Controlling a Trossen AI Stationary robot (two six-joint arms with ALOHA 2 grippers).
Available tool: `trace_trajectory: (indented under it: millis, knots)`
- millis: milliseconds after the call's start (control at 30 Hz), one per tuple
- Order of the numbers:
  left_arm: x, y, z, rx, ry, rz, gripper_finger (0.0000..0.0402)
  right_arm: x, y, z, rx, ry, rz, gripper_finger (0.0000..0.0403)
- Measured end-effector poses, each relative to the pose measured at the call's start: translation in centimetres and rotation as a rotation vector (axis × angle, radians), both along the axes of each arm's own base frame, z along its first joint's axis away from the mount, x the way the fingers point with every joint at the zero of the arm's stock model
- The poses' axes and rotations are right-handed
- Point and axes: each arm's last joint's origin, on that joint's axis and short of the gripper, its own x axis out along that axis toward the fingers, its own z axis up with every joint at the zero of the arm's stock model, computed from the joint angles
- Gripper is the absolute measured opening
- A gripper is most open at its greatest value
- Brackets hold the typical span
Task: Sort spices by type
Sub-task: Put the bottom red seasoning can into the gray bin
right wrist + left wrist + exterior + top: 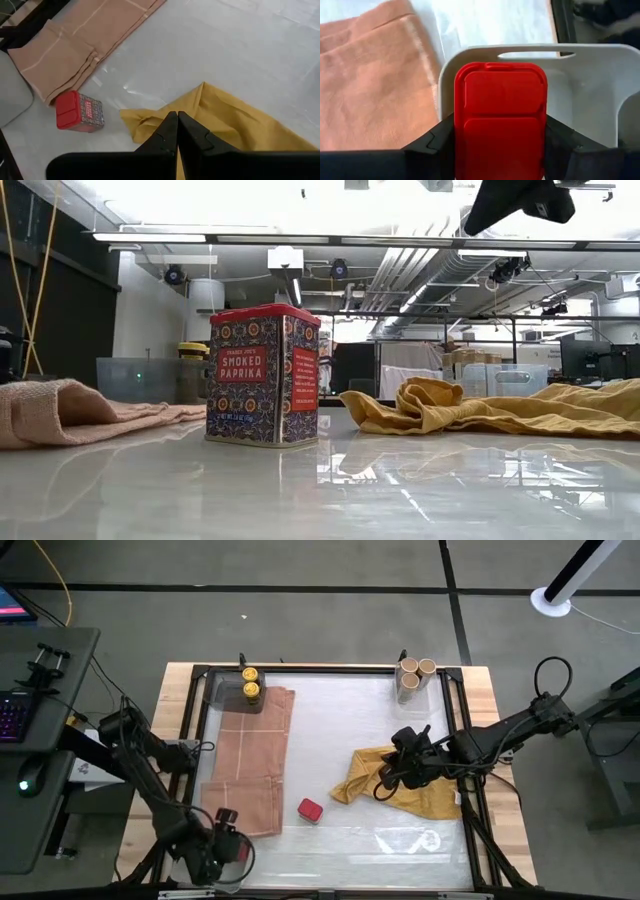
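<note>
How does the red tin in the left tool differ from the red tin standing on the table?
The held red tin is clamped in the left tool over a grey tray at the table's near left corner; the standing paprika tin rests free and upright mid-table, between the pink cloth and the mustard-yellow cloth. The held tin shows only its lid; the standing one also shows its patterned sides. Both have red, rounded-square lids.

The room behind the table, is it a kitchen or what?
Probably a lab or workshop, not a kitchen. Bare pipes and ducts run under the ceiling, a keyboard sits on a desk beside the table, and robot arms work over a paprika tin.
</note>
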Motion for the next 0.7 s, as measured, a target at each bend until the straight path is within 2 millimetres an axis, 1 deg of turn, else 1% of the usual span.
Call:
trace_trajectory:
  millis: [167,300,467,600,633,700]
  knots:
    - [0.9,0.9,-0.2,-0.010,-0.006,0.137,0.0177,0.0,0.0,0.0,-0.003,0.002,0.005,0.0000]
    - [1.9,1.7,-0.3,-0.012,-0.019,0.243,0.0177,0.0,0.1,0.0,-0.009,0.019,0.041,0.0000]
    - [2.7,2.1,-0.3,-0.031,-0.028,0.273,0.0177,0.0,0.1,0.0,-0.014,0.033,0.071,0.0000]
    - [2.8,2.0,-0.2,-0.043,-0.035,0.273,0.0177,0.0,0.1,-0.1,-0.023,0.040,0.089,0.0000]
    - [2.8,2.0,-0.2,-0.044,-0.036,0.273,0.0181,0.0,0.1,-0.1,-0.025,0.042,0.094,0.0000]
    - [2.8,2.0,-0.2,-0.047,-0.037,0.273,0.0202,0.0,0.1,-0.1,-0.025,0.042,0.096,0.0000]
